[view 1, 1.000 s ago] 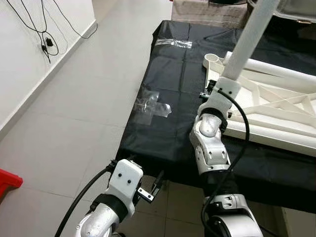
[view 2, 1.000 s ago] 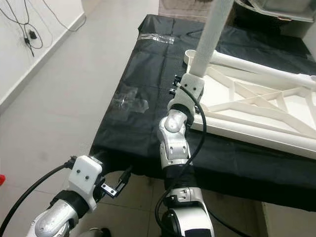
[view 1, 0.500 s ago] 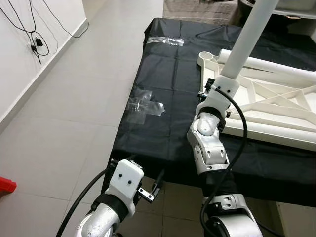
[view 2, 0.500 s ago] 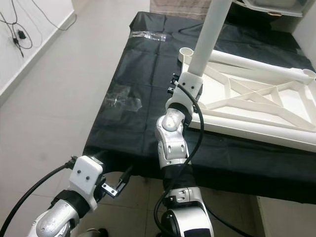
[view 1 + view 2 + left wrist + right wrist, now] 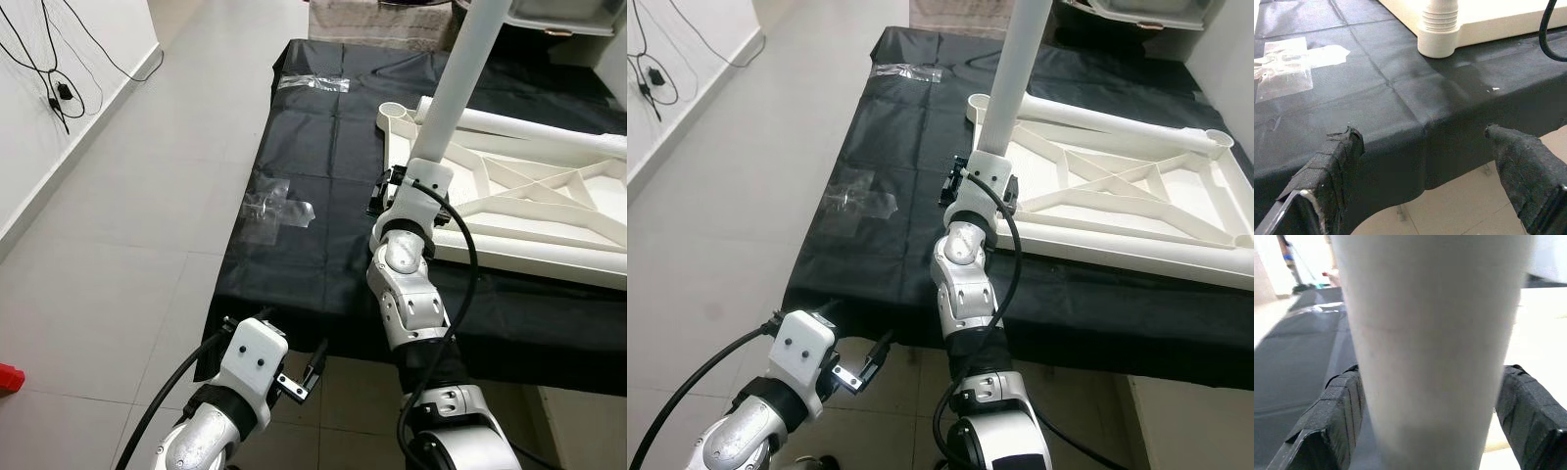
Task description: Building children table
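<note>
A white table top (image 5: 519, 262) lies upside down on a black-covered table (image 5: 323, 255). A long white table leg (image 5: 458, 78) rises steeply from its near left corner. My right gripper (image 5: 1430, 377) is open around this leg low down, with a black finger (image 5: 1337, 401) on each side. An empty round socket (image 5: 397, 113) shows at the far left corner. In the left wrist view, a ribbed white stub (image 5: 1440, 19) sits in the near corner socket. My left gripper (image 5: 306, 370) hangs open below the table's front edge, holding nothing.
Two patches of clear tape (image 5: 274, 206) (image 5: 313, 83) stick to the black cover. Grey tiled floor (image 5: 127, 245) runs along the left, up to a wall with hanging cables (image 5: 49, 88). A red object (image 5: 8, 377) lies low on the floor at left.
The camera has moved, so the whole scene has slid left and down. My right wrist has turned a little around the leg and its fingers have opened. The left arm hangs as before.
</note>
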`<state>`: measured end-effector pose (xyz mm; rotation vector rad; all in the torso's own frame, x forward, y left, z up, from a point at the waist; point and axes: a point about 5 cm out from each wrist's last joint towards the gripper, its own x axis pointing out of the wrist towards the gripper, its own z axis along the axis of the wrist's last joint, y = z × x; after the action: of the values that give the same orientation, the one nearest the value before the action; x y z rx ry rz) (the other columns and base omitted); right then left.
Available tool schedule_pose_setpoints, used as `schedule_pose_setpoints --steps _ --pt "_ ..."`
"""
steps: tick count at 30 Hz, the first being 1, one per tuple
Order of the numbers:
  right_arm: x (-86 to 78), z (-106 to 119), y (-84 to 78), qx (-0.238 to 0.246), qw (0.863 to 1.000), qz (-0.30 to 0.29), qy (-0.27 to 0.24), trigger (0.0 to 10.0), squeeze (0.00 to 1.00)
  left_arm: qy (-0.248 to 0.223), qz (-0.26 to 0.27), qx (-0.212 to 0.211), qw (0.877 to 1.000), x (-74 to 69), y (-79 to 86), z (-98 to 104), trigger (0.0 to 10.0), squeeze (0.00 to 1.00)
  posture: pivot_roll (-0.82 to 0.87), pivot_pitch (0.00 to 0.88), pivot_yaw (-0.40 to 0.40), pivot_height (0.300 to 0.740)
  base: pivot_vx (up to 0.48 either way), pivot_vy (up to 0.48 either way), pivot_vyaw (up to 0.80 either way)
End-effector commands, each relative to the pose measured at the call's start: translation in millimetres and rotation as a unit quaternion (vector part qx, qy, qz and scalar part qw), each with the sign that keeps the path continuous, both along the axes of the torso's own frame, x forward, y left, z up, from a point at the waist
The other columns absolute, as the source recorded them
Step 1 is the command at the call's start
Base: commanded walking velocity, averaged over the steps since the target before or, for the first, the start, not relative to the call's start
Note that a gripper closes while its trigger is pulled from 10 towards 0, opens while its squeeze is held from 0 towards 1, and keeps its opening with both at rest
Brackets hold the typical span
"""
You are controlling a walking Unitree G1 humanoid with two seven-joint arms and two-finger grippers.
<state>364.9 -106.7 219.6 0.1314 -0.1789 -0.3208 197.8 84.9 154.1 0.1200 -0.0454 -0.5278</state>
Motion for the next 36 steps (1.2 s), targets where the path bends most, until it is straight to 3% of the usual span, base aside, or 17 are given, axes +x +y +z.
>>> schedule_pose_setpoints --steps 1,10,14,21,25,36 --pt "-3.4 -17.4 0.4 0.020 0.999 0.014 0.020 10.0 0.00 0.010 0.000 0.004 1.000 -0.6 0.2 -5.4 10.0 0.00 0.08 0.181 -0.049 0.740 0.000 0.000 0.00" --pt "1.6 -14.0 -20.9 0.010 0.998 0.067 -0.004 10.0 0.00 0.010 -0.001 0.003 1.000 -0.2 0.8 -5.7 10.0 0.00 0.08 0.191 -0.045 0.740 0.000 0.000 0.00" --pt "1.6 -14.0 -20.9 0.010 0.998 0.067 -0.004 10.0 0.00 0.010 -0.001 0.003 1.000 -0.2 0.8 -5.7 10.0 0.00 0.08 0.191 -0.045 0.740 0.000 0.000 0.00" --pt "12.5 -8.3 -42.2 -0.006 0.990 0.142 -0.017 10.0 0.00 0.009 -0.001 0.004 1.000 -0.2 1.1 -5.0 10.0 0.00 0.09 0.197 -0.043 0.740 0.000 0.000 0.00" --pt "15.8 -5.7 -46.0 -0.002 0.987 0.162 -0.020 10.0 0.00 0.009 -0.001 0.004 1.000 -0.3 1.2 -4.9 10.0 0.00 0.09 0.198 -0.040 0.740 0.000 0.000 0.00" --pt "28.6 11.1 -68.1 -0.007 0.955 0.295 -0.039 10.0 0.00 0.010 -0.002 0.004 1.000 -0.2 1.1 -5.0 10.0 0.00 0.09 0.201 -0.039 0.740 0.000 0.000 0.00"
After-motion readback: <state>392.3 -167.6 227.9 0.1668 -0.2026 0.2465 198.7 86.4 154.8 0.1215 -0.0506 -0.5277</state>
